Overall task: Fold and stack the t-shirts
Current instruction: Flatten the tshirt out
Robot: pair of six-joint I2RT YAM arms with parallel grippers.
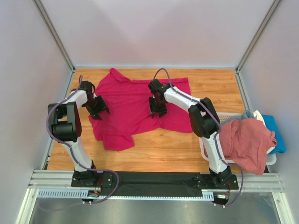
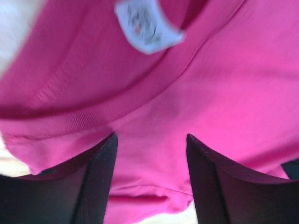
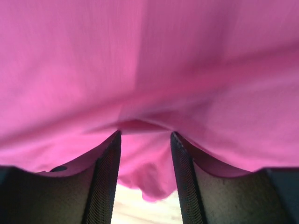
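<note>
A magenta-red t-shirt (image 1: 133, 105) lies spread and rumpled on the wooden table. Its white neck label (image 2: 147, 23) shows in the left wrist view. My left gripper (image 1: 98, 112) sits at the shirt's left edge near the collar; its jaws stand apart with a fold of the shirt (image 2: 154, 186) between them (image 2: 150, 137). My right gripper (image 1: 158, 111) is down on the shirt's middle right part. Its jaws stand a little apart (image 3: 144, 134), with the shirt's cloth (image 3: 145, 172) lying beneath them on the wood.
A white lattice basket (image 1: 203, 148) stands at the right, beside the right arm. A dusty pink shirt (image 1: 245, 142) drapes over it, with a blue one (image 1: 276, 133) and a whitish one (image 1: 258, 116) behind. Grey walls enclose the table.
</note>
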